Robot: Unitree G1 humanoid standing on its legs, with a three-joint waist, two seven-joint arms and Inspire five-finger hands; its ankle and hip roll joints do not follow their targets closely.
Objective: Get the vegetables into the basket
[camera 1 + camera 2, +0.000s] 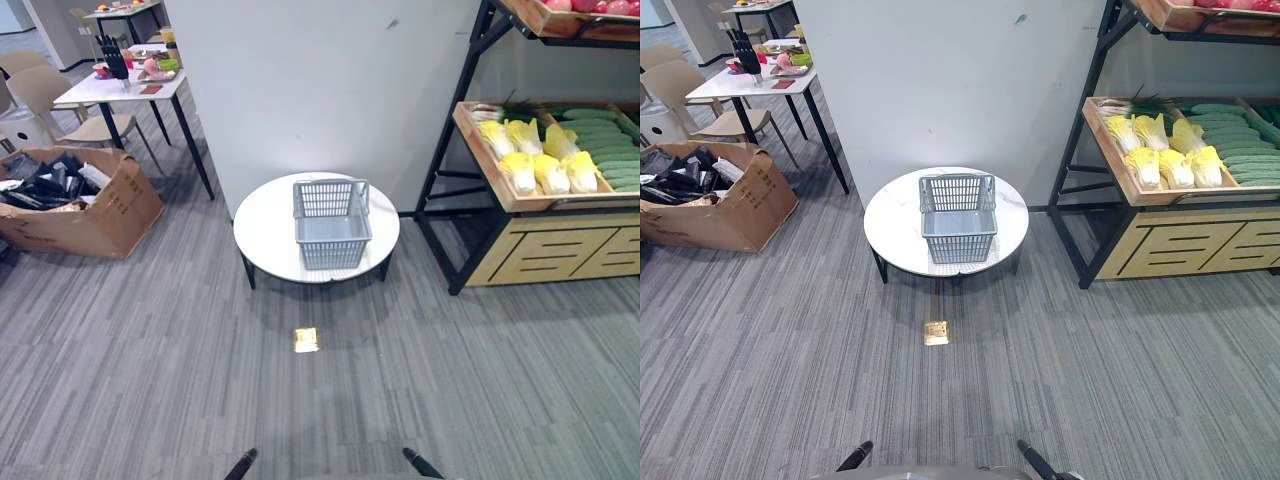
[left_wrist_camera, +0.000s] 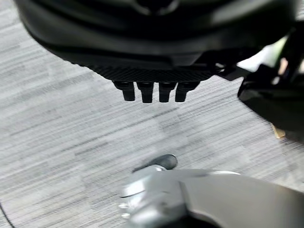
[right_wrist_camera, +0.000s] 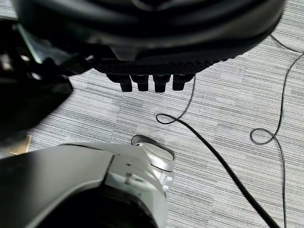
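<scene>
A grey plastic basket stands empty on a low round white table straight ahead. The vegetables lie in a tilted wooden tray on the rack at the right: yellow-white cabbages on the left and green cucumbers on the right. My left hand hangs low over the grey carpet with relaxed fingers that hold nothing. My right hand hangs the same way, fingers loose and empty. Both hands are far from the basket and the rack.
A black-framed rack with a wooden cabinet below stands at the right. A white pillar rises behind the round table. An open cardboard box, a white table and chairs are at the left. A small yellow tag lies on the carpet.
</scene>
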